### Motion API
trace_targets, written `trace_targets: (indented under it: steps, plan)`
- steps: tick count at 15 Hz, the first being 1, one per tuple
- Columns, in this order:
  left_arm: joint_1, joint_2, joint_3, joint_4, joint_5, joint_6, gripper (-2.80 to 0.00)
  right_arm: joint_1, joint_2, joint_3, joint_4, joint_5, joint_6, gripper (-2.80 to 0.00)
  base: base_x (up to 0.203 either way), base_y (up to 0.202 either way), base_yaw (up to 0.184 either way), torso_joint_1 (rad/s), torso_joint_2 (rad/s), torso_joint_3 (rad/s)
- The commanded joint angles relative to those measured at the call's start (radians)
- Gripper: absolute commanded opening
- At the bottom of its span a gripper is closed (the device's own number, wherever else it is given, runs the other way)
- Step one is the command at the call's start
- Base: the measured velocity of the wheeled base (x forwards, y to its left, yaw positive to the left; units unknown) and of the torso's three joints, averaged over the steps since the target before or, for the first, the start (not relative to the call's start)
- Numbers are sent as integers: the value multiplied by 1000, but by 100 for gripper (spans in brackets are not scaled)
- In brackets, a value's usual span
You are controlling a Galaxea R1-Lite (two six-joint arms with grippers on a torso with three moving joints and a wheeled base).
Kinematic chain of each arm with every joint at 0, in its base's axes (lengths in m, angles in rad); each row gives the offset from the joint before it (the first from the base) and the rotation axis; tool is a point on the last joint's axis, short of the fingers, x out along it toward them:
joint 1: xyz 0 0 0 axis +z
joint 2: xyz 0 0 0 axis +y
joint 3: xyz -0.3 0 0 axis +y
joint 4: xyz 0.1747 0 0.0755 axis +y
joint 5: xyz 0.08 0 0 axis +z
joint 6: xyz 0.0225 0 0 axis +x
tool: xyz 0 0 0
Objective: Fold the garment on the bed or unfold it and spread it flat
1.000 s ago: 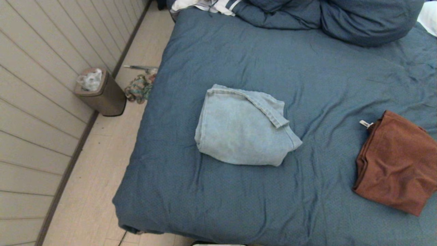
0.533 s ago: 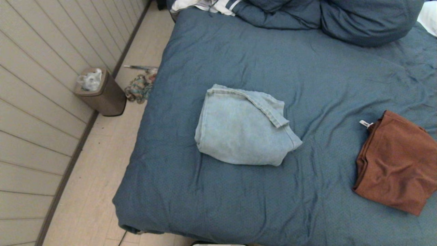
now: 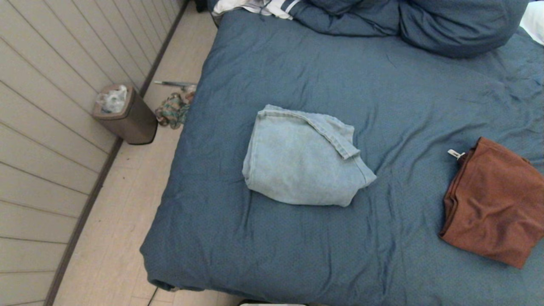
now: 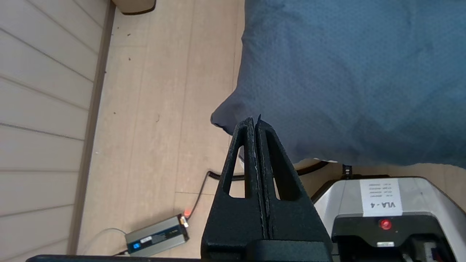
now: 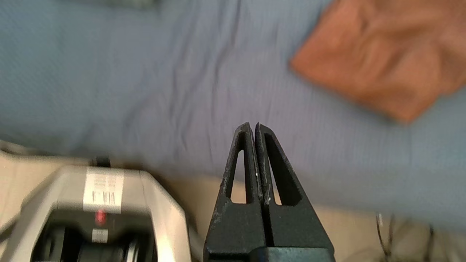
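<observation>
Folded light-blue jeans (image 3: 304,159) lie at the centre of the head view on the bed (image 3: 382,85), its slate-blue cover wrinkled. A folded rust-brown garment (image 3: 495,204) rests at the right edge of the frame, well apart from the jeans. Blue pillows (image 3: 425,21) sit along the top. A brown waste bin (image 3: 127,114) stands on the floor at upper left. Left gripper (image 4: 255,122) hangs off the bed's near corner, fingers pressed together and holding nothing. Right gripper (image 5: 253,125) hangs at the bed's near edge, fingers likewise together and empty.

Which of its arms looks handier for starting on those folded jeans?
Probably the left: the folded jeans lie left of the bed's middle, while the right gripper hangs nearer the brown garment. Both are shut.
</observation>
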Motion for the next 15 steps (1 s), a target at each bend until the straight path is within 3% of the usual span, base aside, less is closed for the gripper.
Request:
trace_targets:
  steps: [1, 3, 15]
  plan:
    - [1, 2, 0, 1, 0, -6, -280, 7, -171, 1, 0, -4, 10, -280, 0, 0, 0, 0, 0, 0]
    - [1, 2, -1, 1, -5, -7, -280, -7, -170, 2, -1, -14, 48, -280, 0, 0, 0, 0, 0, 0]
    - [-1, 2, -1, 1, -1, -18, -280, -7, -168, 2, -3, -14, 64, -280, 0, 0, 0, 0, 0, 0]
